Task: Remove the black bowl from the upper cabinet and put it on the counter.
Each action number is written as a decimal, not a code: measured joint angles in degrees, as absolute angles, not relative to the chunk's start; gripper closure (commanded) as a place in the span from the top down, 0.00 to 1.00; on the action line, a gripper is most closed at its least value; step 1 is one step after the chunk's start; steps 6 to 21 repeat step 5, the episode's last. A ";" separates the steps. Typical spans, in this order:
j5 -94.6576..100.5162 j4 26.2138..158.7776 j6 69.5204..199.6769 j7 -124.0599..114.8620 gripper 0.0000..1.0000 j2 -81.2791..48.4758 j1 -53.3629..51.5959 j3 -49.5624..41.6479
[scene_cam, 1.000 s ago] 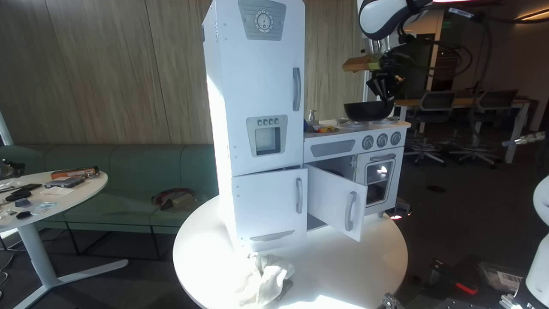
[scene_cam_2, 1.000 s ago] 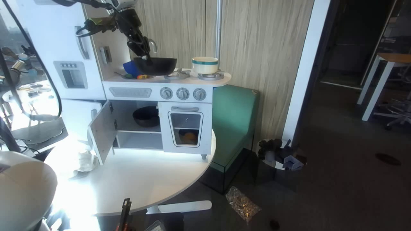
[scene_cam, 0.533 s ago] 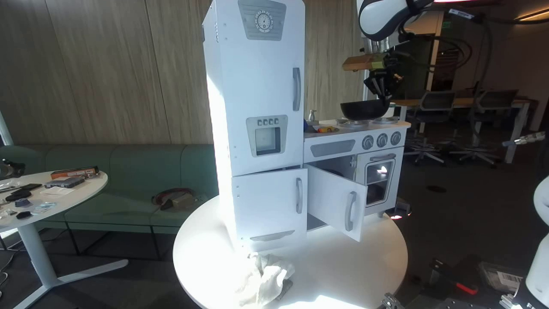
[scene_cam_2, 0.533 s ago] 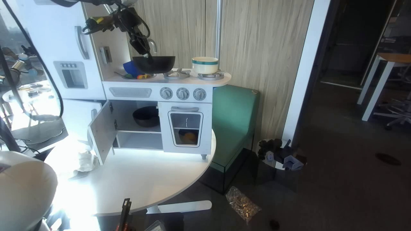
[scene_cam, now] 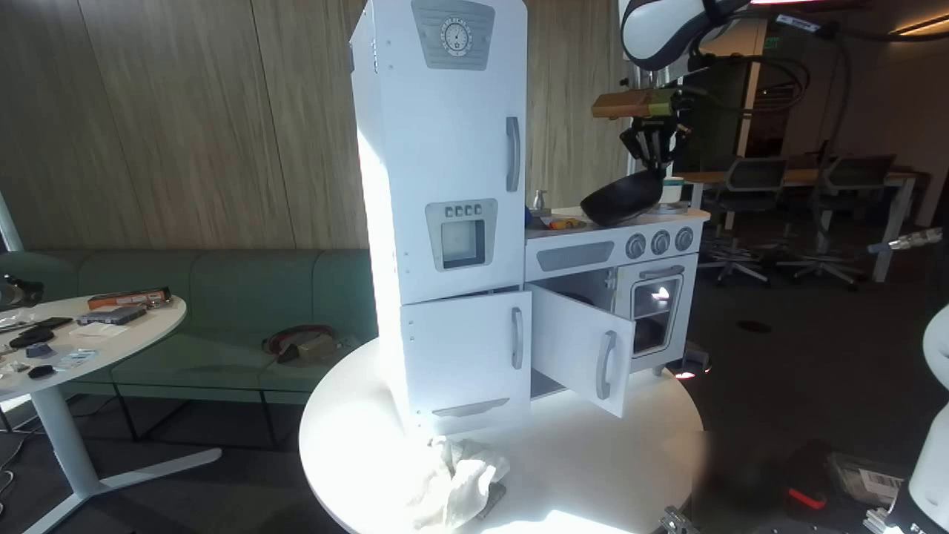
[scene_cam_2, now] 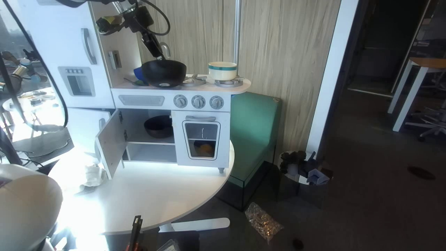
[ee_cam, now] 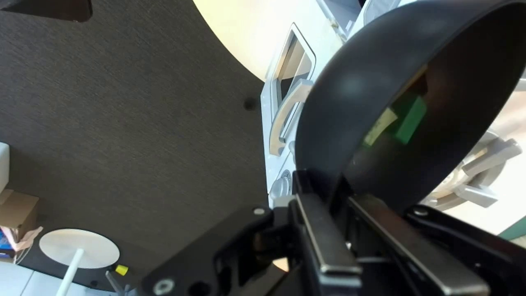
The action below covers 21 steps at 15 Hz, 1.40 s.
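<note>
The black bowl (scene_cam: 623, 198) hangs tilted from my gripper (scene_cam: 658, 167) over the counter (scene_cam_2: 244, 87). In an exterior view the bowl (scene_cam_2: 164, 73) shows its underside, close to the counter's front edge; I cannot tell if it touches. In the wrist view my gripper (ee_cam: 324, 189) is slightly open around the rim of the bowl (ee_cam: 349, 94), one finger on each side. Green and yellow patches show inside the bowl; I cannot tell if they are pieces or reflections. The upper cabinet (scene_cam: 452, 133) has its white door shut, so its inside is hidden.
A cream pot (scene_cam_2: 223, 71) stands on a burner at the counter's right end. A blue cup (scene_cam_2: 138, 73) and toy food (scene_cam: 565, 223) lie near the sink. Below, a cabinet door (scene_cam: 582, 348) stands open, with another dark bowl (scene_cam_2: 158, 126) inside.
The bowl has gone from nearly level to clearly tilted. It has moved a little left and lower in both exterior views. My gripper has swung left in an exterior view and stayed on the rim.
</note>
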<state>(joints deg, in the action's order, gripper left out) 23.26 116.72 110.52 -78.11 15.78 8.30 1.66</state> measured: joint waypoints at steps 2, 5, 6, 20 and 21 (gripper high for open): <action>23.13 116.72 111.57 -76.70 0.66 15.84 8.30 1.40; 20.31 116.93 115.19 -73.50 0.88 15.91 8.22 0.83; 20.31 116.93 115.19 -73.50 0.88 15.91 8.22 0.83; 20.31 116.93 115.19 -73.50 0.88 15.91 8.22 0.83; 20.31 116.93 115.19 -73.50 0.88 15.91 8.22 0.83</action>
